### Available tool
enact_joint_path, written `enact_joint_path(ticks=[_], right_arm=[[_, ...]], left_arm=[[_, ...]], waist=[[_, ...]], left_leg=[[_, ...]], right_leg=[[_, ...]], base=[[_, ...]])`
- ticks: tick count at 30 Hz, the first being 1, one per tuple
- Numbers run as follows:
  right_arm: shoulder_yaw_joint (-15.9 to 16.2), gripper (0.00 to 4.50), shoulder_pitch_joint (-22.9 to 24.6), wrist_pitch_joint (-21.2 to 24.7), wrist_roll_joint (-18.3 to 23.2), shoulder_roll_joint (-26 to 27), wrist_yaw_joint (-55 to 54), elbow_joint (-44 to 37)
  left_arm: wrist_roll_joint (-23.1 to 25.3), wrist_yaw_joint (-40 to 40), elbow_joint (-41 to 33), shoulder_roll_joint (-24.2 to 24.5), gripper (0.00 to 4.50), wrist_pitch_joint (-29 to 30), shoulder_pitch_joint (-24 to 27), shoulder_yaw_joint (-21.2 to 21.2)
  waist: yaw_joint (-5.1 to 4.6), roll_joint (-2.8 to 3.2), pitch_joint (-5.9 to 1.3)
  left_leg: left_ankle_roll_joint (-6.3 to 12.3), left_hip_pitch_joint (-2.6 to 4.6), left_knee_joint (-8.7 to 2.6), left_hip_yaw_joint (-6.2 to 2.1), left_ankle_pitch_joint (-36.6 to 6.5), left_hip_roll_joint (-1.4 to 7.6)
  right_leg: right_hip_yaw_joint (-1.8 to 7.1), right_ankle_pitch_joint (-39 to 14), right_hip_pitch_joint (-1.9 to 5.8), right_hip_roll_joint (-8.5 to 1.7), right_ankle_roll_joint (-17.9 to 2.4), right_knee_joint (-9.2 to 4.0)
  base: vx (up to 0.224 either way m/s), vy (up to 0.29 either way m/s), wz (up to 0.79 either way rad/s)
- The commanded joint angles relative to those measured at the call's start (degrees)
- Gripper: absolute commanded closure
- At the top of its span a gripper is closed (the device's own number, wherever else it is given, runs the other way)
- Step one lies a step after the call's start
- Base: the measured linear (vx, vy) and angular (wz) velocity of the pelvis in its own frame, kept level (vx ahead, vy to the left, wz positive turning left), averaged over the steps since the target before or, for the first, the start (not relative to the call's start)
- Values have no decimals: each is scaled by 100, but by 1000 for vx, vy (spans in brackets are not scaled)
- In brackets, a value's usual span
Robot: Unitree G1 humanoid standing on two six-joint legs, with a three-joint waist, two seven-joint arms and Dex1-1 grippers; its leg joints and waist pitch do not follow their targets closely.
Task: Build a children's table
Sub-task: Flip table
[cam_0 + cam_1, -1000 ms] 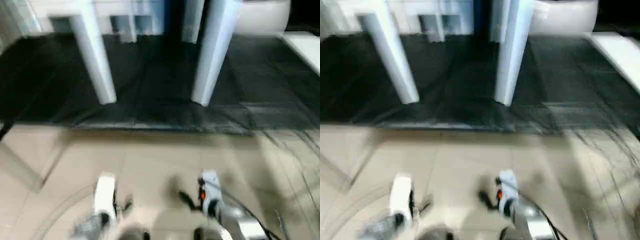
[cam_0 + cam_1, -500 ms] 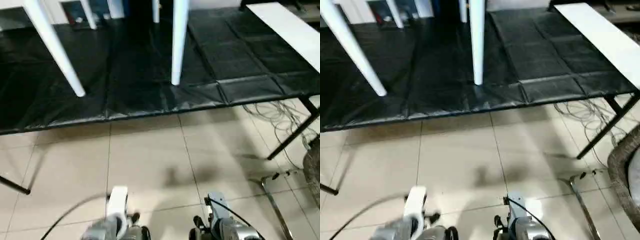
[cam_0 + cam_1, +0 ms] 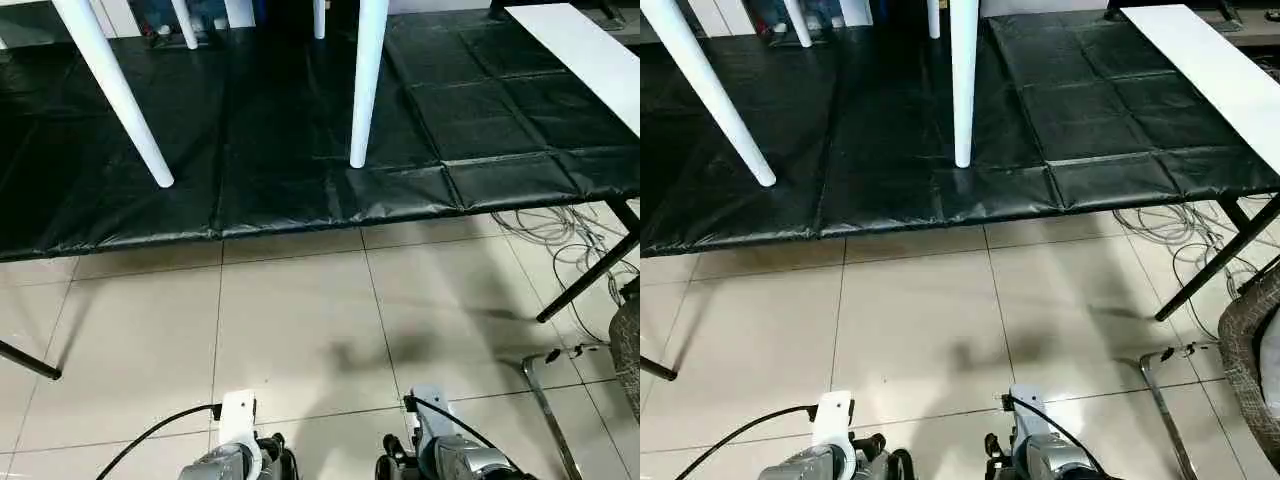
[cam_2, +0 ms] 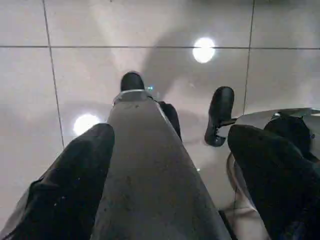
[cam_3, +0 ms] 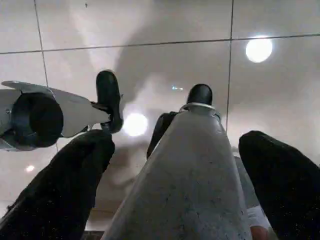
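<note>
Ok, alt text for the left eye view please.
Two white legs of the children's table stand on the black-covered work table, seen from above. Beige tiled floor lies in front, with the robot's silver forearms at the bottom edge.

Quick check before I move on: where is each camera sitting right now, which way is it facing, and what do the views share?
Left eye: head, looking forward and down at the children's table on the black work table; forearms at the bottom edge.
Right eye: same scene from slightly to the side.
Left wrist: points down at the tiled floor, left claw open.
Right wrist: also floorward, right claw open.
Shared: both wrist views catch the other claw; both eyes show the same legs.
</note>
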Motion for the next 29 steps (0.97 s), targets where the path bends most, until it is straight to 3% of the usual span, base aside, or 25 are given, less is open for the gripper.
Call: enact_joint_path(ticks=[1,4,8,12,13,15,18,21,24,26,29], right_arm=[[4,0,158,73,-16,69,52,204],[4,0,158,73,-16,69,52,204],[4,0,158,73,-16,69,52,204],[4,0,158,73,-16,69,52,204],[4,0,158,73,-16,69,52,204],[4,0,158,73,-16,69,52,204],[4,0,158,73,-16,69,52,204],[4,0,158,73,-16,69,52,204],[4,0,158,73,-16,69,52,204],[4,0,158,73,-16,69,52,204],[4,0,158,73,-16,69,52,204]], left_arm=[[-1,22,202,-16,41,82,148,0],[-1,22,202,-16,41,82,148,0],[-1,22,202,-16,41,82,148,0],[-1,22,202,-16,41,82,148,0],[-1,22,202,-16,41,82,148,0],[-1,22,202,-16,41,82,148,0],[-1,22,202,-16,41,82,148,0],[-1,22,202,-16,41,82,148,0],[-1,22,202,-16,41,82,148,0],[-1,22,202,-16,41,82,148,0],[-1,22,202,-16,41,82,148,0]], waist=[[28,-69,-202],[57,-71,-188],[89,-80,-191],[84,-109,-260],[85,-117,-272],[85,-118,-263],[87,-122,-237],[94,-125,-207],[94,-130,-199],[100,-137,-209],[99,-151,-237]], left_leg=[[789,-4,-623,-314,-1325,870],[585,5,-644,-306,-1529,877],[593,-6,-651,-298,-1312,882],[983,-21,-590,-268,-610,869],[1154,-11,-564,-248,-396,872],[1296,-2,-570,-231,-410,887],[1220,0,-607,-226,-761,907],[935,-2,-652,-221,-1170,909],[794,-4,-675,-214,-1269,909],[801,8,-667,-197,-1139,907],[1057,5,-626,-169,-687,900]], right_leg=[[463,-8,158,-656,-1937,-361],[481,-304,142,-662,-1897,-396],[485,-121,144,-661,-1888,-389],[482,791,157,-655,-1950,-299],[483,1112,142,-652,-2004,-273],[471,1133,131,-641,-2053,-269],[485,701,126,-647,-2078,-302],[511,137,115,-651,-2022,-359],[528,-38,106,-647,-1978,-378],[547,114,97,-650,-1988,-377],[543,693,103,-646,-2056,-325]], base=[[0,0,0],[0,0,0],[0,0,0],[0,0,0],[0,0,0],[0,0,0],[0,0,0],[0,0,0],[0,0,0],[0,0,0],[0,0,0]])
